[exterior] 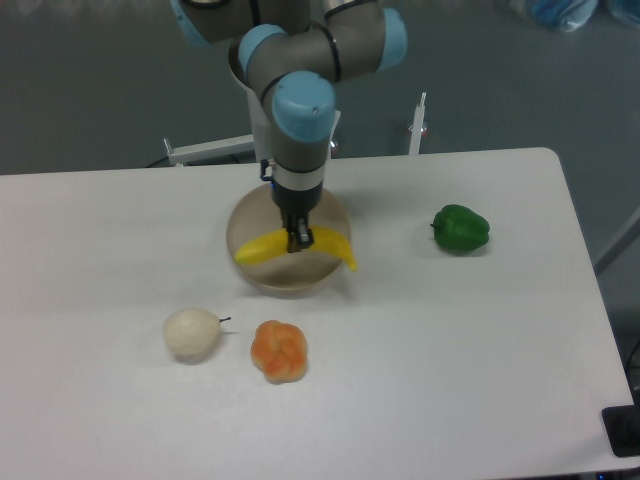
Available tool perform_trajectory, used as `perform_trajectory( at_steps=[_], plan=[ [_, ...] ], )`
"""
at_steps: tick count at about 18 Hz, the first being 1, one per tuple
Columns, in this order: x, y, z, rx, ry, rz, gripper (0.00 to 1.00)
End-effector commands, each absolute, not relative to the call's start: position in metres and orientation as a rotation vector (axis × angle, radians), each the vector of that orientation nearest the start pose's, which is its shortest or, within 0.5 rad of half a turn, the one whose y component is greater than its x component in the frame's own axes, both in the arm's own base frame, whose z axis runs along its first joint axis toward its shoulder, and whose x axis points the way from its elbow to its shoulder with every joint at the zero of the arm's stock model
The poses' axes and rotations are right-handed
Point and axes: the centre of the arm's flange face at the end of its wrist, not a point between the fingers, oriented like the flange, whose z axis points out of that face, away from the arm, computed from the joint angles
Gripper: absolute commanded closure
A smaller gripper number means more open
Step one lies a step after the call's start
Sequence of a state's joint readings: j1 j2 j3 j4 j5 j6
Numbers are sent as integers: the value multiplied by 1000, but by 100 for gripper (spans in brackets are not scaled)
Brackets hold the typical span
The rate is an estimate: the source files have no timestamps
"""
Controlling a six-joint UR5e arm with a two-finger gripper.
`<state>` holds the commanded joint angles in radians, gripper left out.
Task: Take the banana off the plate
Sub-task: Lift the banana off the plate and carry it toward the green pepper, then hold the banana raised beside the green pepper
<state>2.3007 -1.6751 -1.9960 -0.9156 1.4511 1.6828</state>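
Banana (330, 245) hangs pinched at its middle in the gripper (298, 240), whose two dark fingers are closed on the fruit from either side, and it appears raised just off the plate (245, 222), its curve arching upward with both ends drooping. Its left end lies over the plate's left part, while its right end reaches out past the plate's front right rim. Most of the round tan plate shows plainly, since the arm's wrist and the fruit cover only part of its rear and a band across its middle. The arm (303, 110), grey with light blue joint caps, comes down from behind the plate and stands nearly upright over its centre. Well to the right of the plate, on the white table (450, 350), sits a green pepper (460, 228). In front of the plate and a little to the left lies an orange, lumpy fruit (279, 350), and just beside that, farther left of the plate, a pale round fruit (191, 332) with a short dark stem.
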Motion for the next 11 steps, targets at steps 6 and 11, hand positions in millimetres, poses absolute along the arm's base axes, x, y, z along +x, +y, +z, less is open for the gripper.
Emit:
perform_trajectory(
  at_steps=[6,11],
  plan=[
    [-334,471,342,-2759,1186,64,86],
    [-412,510,329,-2883,965,6,91]
  ],
)
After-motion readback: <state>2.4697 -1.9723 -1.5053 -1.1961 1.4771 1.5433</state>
